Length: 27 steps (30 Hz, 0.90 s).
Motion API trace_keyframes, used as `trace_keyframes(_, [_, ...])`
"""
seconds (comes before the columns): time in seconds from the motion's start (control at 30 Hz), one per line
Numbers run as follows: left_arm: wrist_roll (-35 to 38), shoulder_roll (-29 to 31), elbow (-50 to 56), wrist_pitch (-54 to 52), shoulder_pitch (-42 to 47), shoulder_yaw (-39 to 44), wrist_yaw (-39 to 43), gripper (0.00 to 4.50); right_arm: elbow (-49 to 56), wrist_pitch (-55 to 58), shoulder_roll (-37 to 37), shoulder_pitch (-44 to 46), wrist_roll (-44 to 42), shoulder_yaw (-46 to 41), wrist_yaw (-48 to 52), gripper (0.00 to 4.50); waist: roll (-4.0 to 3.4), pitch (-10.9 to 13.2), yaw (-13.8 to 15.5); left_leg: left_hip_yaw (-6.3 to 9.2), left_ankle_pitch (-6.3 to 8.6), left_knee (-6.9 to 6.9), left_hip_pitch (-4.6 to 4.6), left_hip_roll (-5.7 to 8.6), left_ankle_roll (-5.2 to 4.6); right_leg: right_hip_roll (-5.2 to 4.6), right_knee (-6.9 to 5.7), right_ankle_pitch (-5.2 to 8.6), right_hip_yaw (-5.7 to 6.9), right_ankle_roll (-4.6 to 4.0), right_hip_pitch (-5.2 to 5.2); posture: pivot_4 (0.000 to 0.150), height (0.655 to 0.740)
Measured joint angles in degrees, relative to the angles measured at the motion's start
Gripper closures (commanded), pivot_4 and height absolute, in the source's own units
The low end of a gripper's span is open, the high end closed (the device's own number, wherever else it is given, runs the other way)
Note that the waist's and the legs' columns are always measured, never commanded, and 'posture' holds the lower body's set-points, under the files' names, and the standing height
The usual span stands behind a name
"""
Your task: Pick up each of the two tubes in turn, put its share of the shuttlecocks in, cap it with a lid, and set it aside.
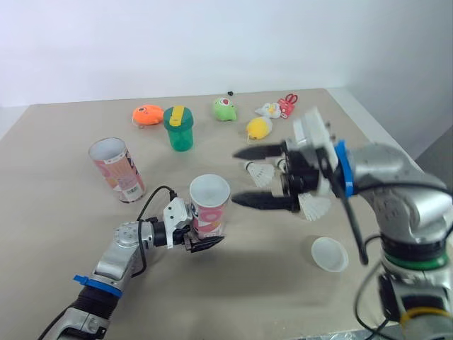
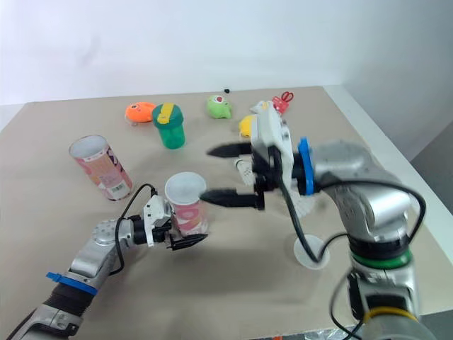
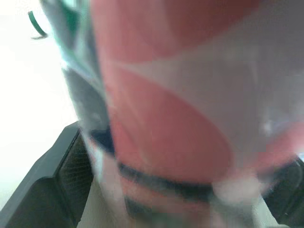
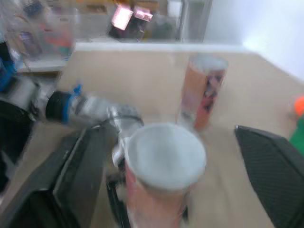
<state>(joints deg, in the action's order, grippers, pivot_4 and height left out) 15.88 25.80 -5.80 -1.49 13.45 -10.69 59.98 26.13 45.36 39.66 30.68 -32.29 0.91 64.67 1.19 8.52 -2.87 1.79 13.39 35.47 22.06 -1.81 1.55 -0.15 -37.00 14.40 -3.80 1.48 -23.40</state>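
Gripping the nearer pink-and-white shuttlecock tube [image 1: 209, 211] low on its body, the left gripper [image 1: 200, 239] has both black fingers closed on the wall; the tube is upright near the middle of the beige table [image 1: 56, 234]. Its top shows as a pale disc, and I cannot tell whether that is a seated lid or the open mouth. Right gripper [image 1: 236, 177] hovers beside the tube's top and slightly above it, fingers spread wide, nothing between them. Second tube [image 1: 117, 170] stands well apart to the robot's left, mouth open. Three white shuttlecocks lie on the table beyond the right gripper, one [image 1: 262, 174] near the fingers, one [image 1: 316, 207] just behind the gripper, one by the wrist. A loose translucent lid [image 1: 329, 253] lies flat near the right arm. Far edge holds a green sippy cup [image 1: 179, 128], an orange toy [image 1: 147, 114] and a frog toy [image 1: 225, 108], all clear of the work. Handling, by judgement: the tube is likely thin card, light and hollow, easily dented near the mouth, so a low or mid-body hold suits it. Shuttlecocks weigh almost nothing and their skirts crush, so pinch the cork head. The lid looks thin and slick; take it by the rim.
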Motion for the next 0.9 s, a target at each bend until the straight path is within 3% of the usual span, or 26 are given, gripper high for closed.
trace_keyframes(0.1, [0.5,2.5,0.4,0.0,-0.8,1.3,0.8,0.00,-0.7,-4.8,-0.4,-8.2,3.3,2.8,-1.1,0.08,-0.32,0.2,-0.6,-0.23,0.11,-0.02,0.00,-0.01,-0.18,0.06,-0.04,0.00,-0.27,0.03,-0.13,0.150,0.7400])
trace_keyframes(0.3, [2.2,9.9,2.0,0.0,-4.7,6.1,3.1,0.00,-12.0,-23.8,-9.5,-16.8,13.4,8.5,-6.7,0.08,-0.02,0.5,-1.6,-0.24,0.14,-0.04,-0.10,-0.60,-0.18,0.63,-0.05,-0.04,-0.27,-0.21,-0.16,0.150,0.7400])
trace_keyframes(0.6, [6.0,15.1,7.3,-5.9,-7.1,9.2,6.1,0.00,-19.5,-33.6,-16.2,-13.8,19.0,13.8,-8.8,0.08,-0.10,1.1,-1.4,-0.31,0.16,0.00,0.35,-0.77,-0.13,0.80,-0.13,-0.09,-0.28,-0.37,-0.57,0.150,0.7400])
trace_keyframes(0.9, [11.1,14.5,14.5,-17.6,-7.1,8.4,5.8,0.00,-22.8,-33.9,-19.6,-10.8,20.4,19.0,-8.5,0.08,0.04,1.2,-1.2,-0.30,0.38,0.48,0.90,-0.77,0.25,0.78,-0.20,-0.05,-0.31,-0.32,-0.91,0.150,0.7400])
